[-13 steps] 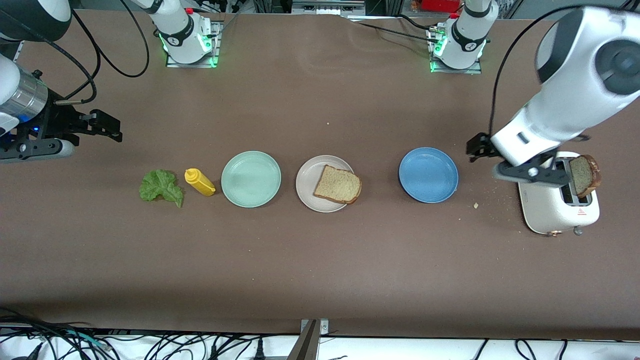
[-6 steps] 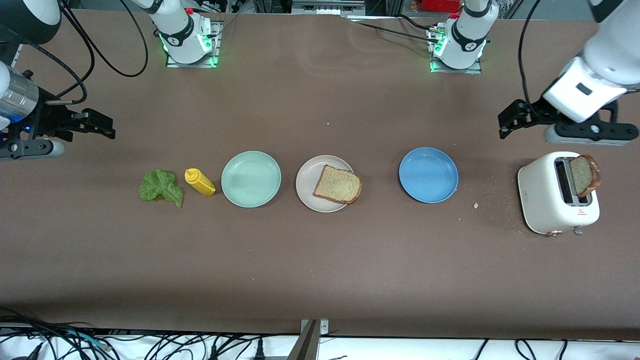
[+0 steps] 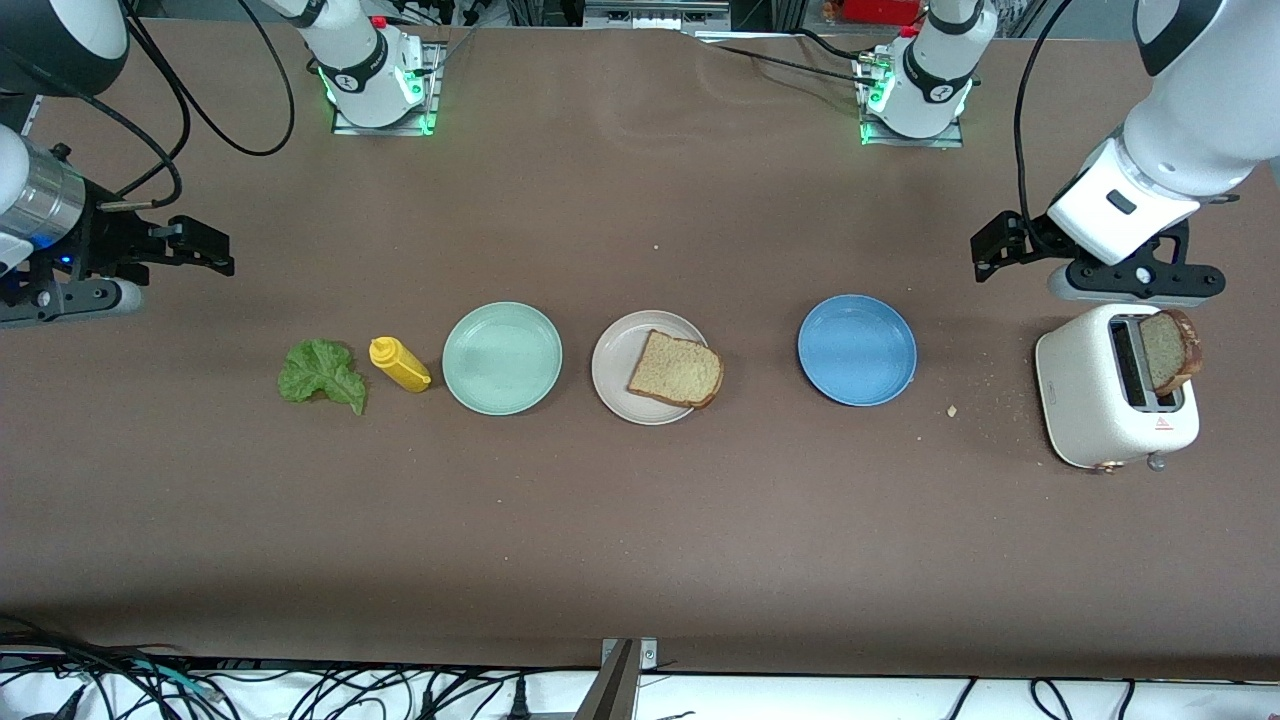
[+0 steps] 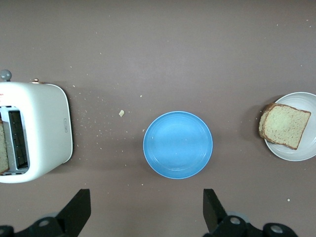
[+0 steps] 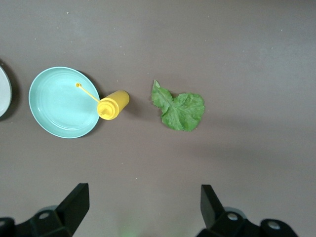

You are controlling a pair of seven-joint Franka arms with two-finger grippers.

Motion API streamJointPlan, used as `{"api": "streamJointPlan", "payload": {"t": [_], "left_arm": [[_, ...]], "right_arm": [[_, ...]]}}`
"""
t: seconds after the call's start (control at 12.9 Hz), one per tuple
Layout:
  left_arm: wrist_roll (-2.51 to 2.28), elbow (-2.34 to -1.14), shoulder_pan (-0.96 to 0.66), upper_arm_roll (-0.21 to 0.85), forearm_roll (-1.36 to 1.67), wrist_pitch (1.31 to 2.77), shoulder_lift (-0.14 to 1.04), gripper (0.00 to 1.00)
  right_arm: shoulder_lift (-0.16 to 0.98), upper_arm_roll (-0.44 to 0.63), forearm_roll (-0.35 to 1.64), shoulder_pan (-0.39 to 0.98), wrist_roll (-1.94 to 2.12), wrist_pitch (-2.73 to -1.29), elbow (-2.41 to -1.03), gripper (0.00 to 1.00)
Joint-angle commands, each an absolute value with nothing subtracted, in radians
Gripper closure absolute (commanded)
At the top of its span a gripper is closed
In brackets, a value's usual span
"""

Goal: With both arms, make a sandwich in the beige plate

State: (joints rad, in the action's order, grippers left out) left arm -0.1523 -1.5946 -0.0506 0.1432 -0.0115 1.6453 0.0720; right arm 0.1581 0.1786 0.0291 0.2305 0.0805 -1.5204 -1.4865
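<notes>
The beige plate (image 3: 613, 366) sits mid-table with one brown bread slice (image 3: 676, 369) on it, overhanging the rim toward the left arm's end. A second slice (image 3: 1168, 350) stands in the white toaster (image 3: 1090, 395). The lettuce leaf (image 3: 322, 373) lies on the table at the right arm's end. My left gripper (image 3: 997, 248) is open and empty, up over bare table by the toaster; its wrist view (image 4: 147, 212) shows the plate (image 4: 302, 152) and slice (image 4: 285, 126). My right gripper (image 3: 203, 250) is open and empty, up over bare table by the lettuce (image 5: 178, 110).
A mint green plate (image 3: 502, 358) and a yellow mustard bottle (image 3: 399, 364) lie between the lettuce and the beige plate. A blue plate (image 3: 857, 349) sits between the beige plate and the toaster. Crumbs lie beside the toaster.
My left arm has risen off the toaster and away from it, empty, then drifted a little toward the blue plate. The slice stays in the toaster. My right gripper has barely moved.
</notes>
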Motion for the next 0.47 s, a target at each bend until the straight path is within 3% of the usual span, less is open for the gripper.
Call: {"api": "streamJointPlan", "payload": {"t": [0.0, 0.39], "left_arm": [[-0.160, -1.548, -0.048, 0.144, -0.004, 1.640, 0.103, 0.00], [-0.163, -1.551, -0.038, 0.143, -0.002, 1.634, 0.104, 0.00]], "right_arm": [[0.164, 0.178, 0.014, 0.236, 0.091, -1.519, -1.480, 0.00], [0.213, 0.152, 0.052, 0.253, 0.263, -1.566, -1.485, 0.00]]}}
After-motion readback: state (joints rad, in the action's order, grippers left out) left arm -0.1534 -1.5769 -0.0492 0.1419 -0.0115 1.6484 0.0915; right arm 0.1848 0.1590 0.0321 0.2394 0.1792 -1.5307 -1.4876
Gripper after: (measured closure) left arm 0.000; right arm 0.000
